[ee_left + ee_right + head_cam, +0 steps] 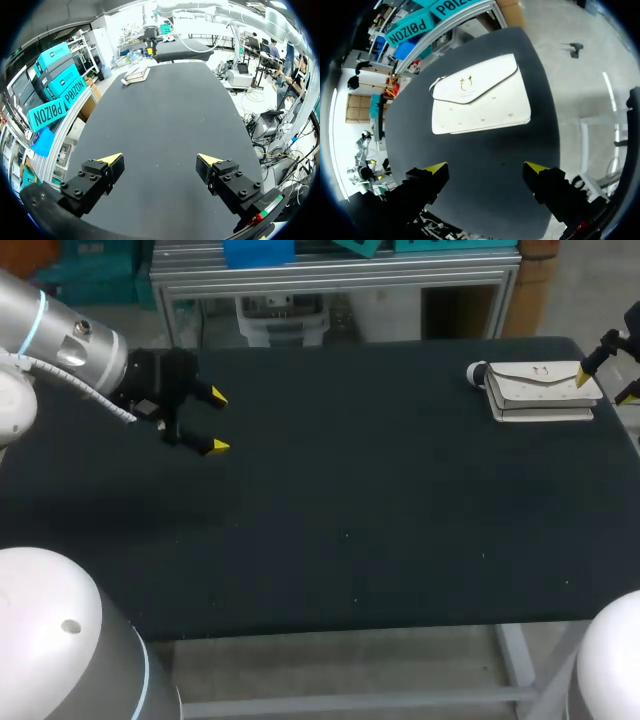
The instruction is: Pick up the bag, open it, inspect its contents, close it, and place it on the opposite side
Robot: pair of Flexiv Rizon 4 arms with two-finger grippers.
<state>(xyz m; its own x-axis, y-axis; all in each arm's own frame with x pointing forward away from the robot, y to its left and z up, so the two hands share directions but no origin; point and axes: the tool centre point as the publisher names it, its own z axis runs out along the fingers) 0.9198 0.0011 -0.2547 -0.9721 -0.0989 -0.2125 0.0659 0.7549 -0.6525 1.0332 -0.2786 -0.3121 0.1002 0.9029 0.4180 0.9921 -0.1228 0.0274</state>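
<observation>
Head view: white flap handbag, closed, flat at the table's far right corner.
Both empty: left fingers wide, over far left; right fingers wide, over the handbag, not touching.

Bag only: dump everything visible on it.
The bag is a cream envelope-style purse, leather-like, with a pointed flap shut under a small metal clasp. It lies flat at the far right corner of the black table, with nothing else touching it. The right gripper hangs open above it, apart.
</observation>
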